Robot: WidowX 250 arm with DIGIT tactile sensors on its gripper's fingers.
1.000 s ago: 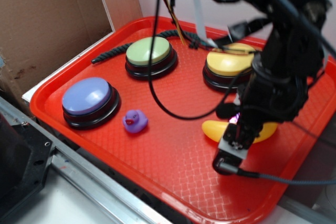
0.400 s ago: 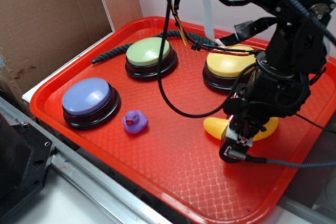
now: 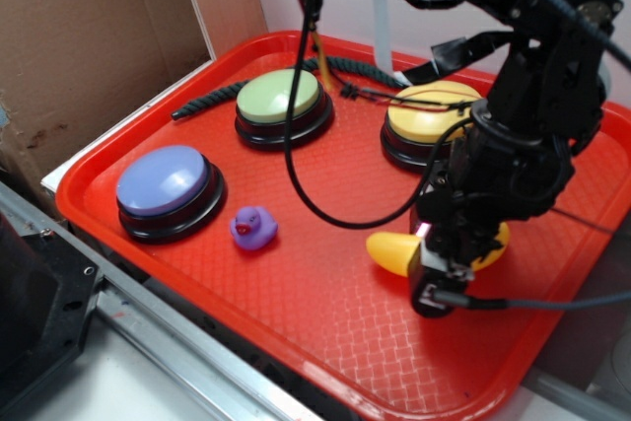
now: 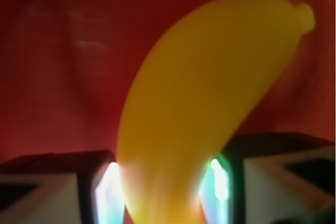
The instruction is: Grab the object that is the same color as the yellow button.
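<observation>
The banana (image 4: 205, 103) sits on the red tray (image 3: 296, 313), in front of the yellow button (image 3: 429, 115), well right of the purple duck (image 3: 254, 228). From my wrist view, going left to right: my left finger (image 4: 58, 187), then the banana's lower end filling the gap, then my right finger. Both pads look pressed to its sides, so my gripper (image 3: 439, 273) seems closed on it. The plastic is glossy and curved, so I should squeeze firmly and lift straight up, slowly, to keep it from slipping out.
</observation>
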